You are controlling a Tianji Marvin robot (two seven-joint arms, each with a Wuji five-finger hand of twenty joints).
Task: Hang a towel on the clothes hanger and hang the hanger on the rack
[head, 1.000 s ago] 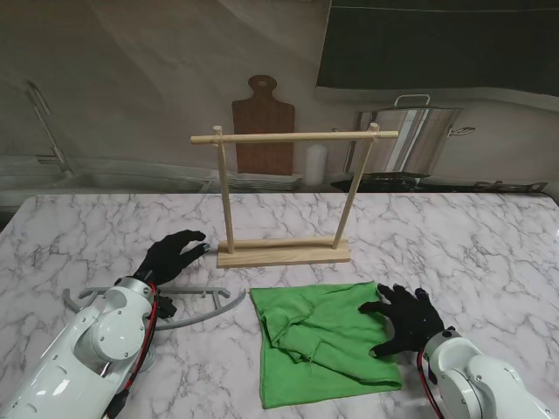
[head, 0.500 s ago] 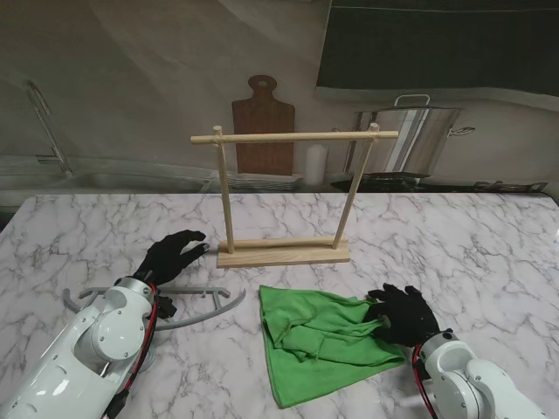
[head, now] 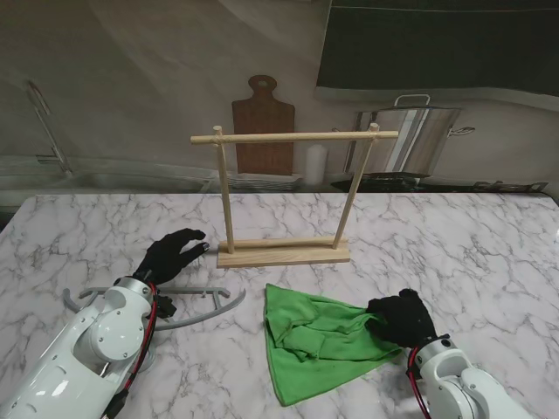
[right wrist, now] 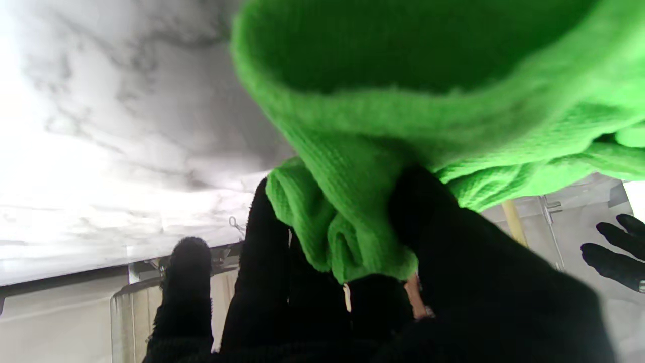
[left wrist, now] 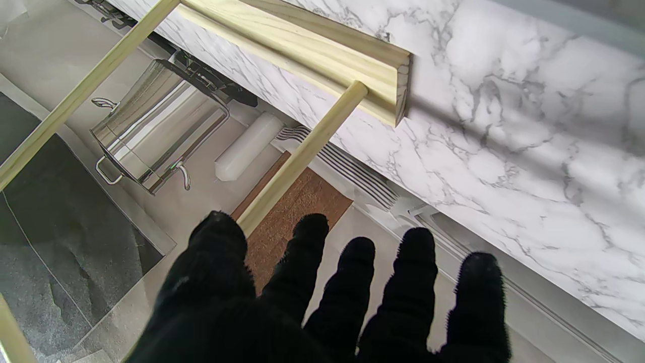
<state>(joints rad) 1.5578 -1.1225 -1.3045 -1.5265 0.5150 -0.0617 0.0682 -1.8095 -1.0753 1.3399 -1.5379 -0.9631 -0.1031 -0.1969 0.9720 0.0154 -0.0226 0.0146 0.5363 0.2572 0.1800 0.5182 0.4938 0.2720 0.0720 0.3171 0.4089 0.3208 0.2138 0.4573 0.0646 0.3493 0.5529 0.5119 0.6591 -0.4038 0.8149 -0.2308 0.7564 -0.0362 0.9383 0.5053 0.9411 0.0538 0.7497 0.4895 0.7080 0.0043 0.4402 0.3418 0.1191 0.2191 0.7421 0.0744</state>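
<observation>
One towel (head: 319, 339), one hanger (head: 196, 307), one rack (head: 284, 194) — two hands (head: 172, 254).

We see even, soft light overhead; our right-wrist view blows out the marble table (right wrist: 60, 166), and the towel (right wrist: 403, 101) blurs.

Grey plastic clothes hanger (head: 196, 307) partly hidden behind the left arm, crumpled green towel (head: 319, 340) corner buried inside the right hand (head: 402, 319), blurred up close.

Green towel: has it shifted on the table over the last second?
Yes. The right hand has closed on the green towel, bunching it toward me and to the right, so its left edge sits farther right against the wooden rack.
</observation>
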